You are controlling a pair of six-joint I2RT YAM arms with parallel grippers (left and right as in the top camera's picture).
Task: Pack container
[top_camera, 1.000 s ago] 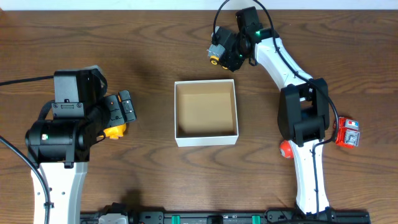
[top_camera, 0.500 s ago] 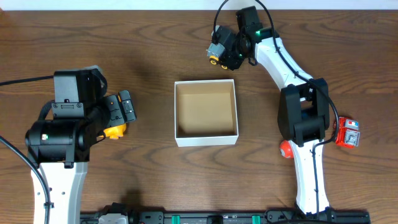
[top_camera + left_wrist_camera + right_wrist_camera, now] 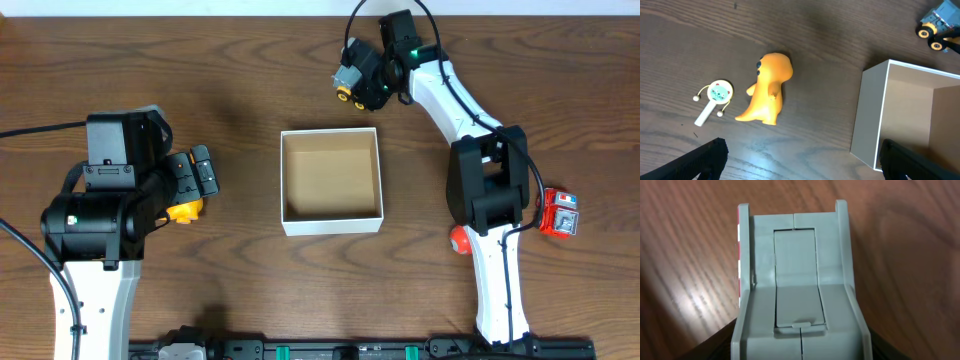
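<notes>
Grey truck: yellow wheels; now a touch farther from the container than a second ago, moving with the right pincer.
Right pincer: jaws have narrowed slightly and pinch the truck's body; grey plastic fills its wrist view between the fingers.
Meaning: grip looks made and the lift not yet begun; carrying it to the box is likely the next leg.
Container: white walls, brown floor bare, nothing packed yet; near the right pincer on the side toward that arm's base, well apart from the left pincer; unmoved.
Left pincer: spread wide, holding nothing, unmoved.
Orange dinosaur: lies just beyond the left pincer's fingertips.
Count, container: one.
Count, truck: one.
Count, dinosaur: one.
Count, small white stick rattle: one, beside the dinosaur.
Count, red toy: one, far behind the right pincer.
Count, red-orange ball: one, likewise.
</notes>
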